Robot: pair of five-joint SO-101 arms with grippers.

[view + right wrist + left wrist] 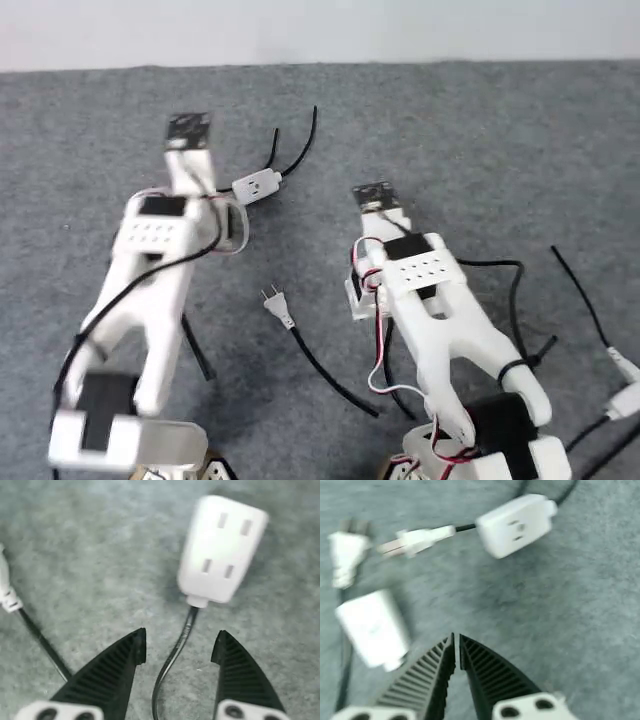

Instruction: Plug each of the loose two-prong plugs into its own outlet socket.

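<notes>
Left claw [456, 641] is closed on nothing and hangs over the grey table [450, 130]. Right claw [181, 635] is spread open and empty. The cord [172, 665] of a white two-outlet socket [220, 550] runs between its jaws, clear of both. From above, a loose two-prong plug [277, 303] lies at 9 o'clock of the right arm, prongs aimed at 10 o'clock. A single socket [255, 185] sits at 2 o'clock of the left arm's wrist. Near that socket lie a white plug [345, 555] and a second plug [417, 537]. My read: the plugs are light, hard, smooth plastic, and their springy cords will tug and twist them. Grab the moulded body across its flat sides just behind the prongs, never the prongs themselves. The sockets look light too and will probably skate under the insertion push, so pin the socket body with the other claw.
</notes>
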